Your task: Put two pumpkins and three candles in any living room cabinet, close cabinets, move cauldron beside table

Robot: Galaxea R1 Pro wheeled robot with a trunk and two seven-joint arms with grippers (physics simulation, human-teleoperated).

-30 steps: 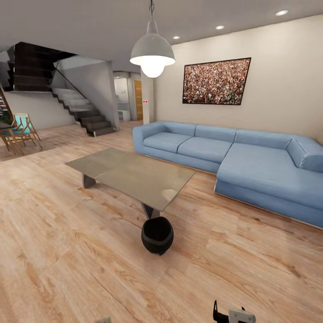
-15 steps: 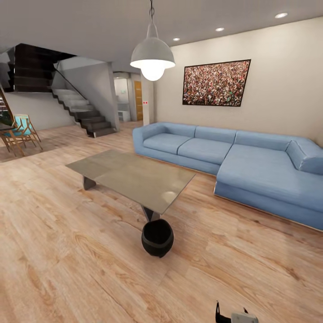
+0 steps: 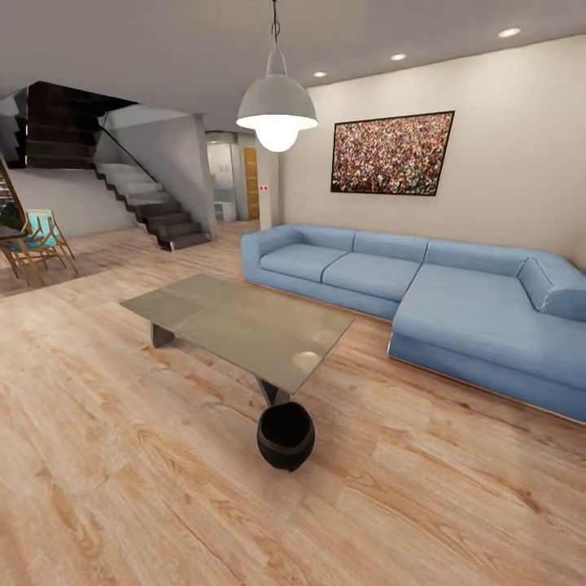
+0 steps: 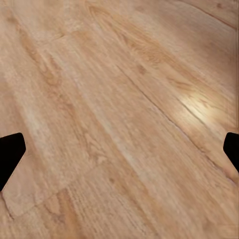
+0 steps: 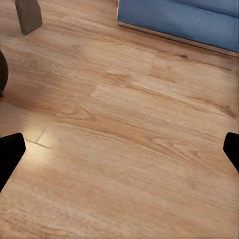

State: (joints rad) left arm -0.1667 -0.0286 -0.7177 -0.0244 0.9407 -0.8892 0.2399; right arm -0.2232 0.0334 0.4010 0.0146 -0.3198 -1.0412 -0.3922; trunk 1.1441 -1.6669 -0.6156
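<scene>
The black cauldron [image 3: 286, 435] sat right by the coffee table [image 3: 244, 321] – best left alone. Both grippers [image 4: 119, 154] [image 5: 119, 154] were spread apart, holding nothing.

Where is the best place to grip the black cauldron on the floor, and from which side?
Probably the rim of the cauldron, from above: it stands upright with its wide mouth open upward, and the bulging belly looks too round for a pincer. Approach from the near side, since the table crowds the far side.
</scene>
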